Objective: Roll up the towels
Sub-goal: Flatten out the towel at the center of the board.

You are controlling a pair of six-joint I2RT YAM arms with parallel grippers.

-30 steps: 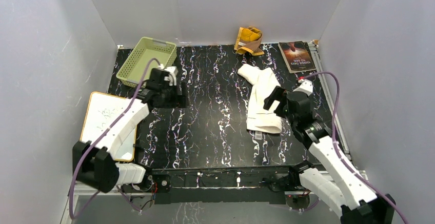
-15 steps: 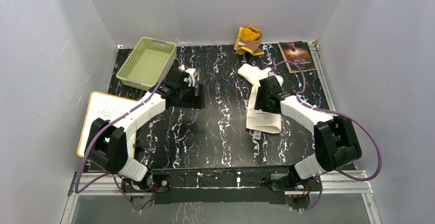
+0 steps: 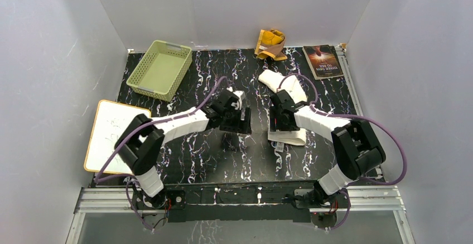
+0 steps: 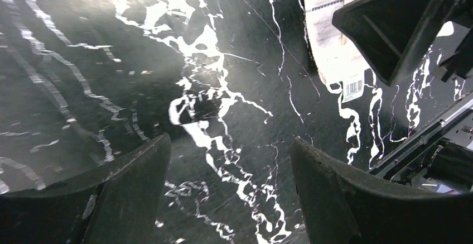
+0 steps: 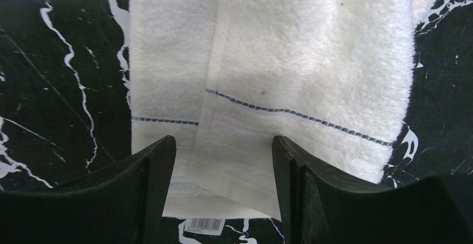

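We're early in this one: neither towel is rolled yet. The long cream-white terry towel (image 3: 290, 135) lies flat on the black white-veined tabletop (image 3: 201, 82), right of centre. It runs from a bunched far end down to a squared-off near end, where a small barcode tag (image 5: 203, 223) pokes out.

The right gripper (image 5: 223, 140) hangs directly above that near end, jaws apart, with cloth showing between them and nothing pinched. The left gripper (image 4: 230, 143) sits just left of the towel over bare table, jaws wide and empty. From its wrist view we can see the towel's near corner off to the right.

Way back against the far wall lies the smaller mustard-yellow cloth (image 3: 270, 44) with its tan-brown side, crumpled and untouched, near the dark-covered book (image 3: 322, 61).

By our reckoning that's no rolls done and two to go. The first looks set to start from the cream towel's near edge, with both arms gathered there.
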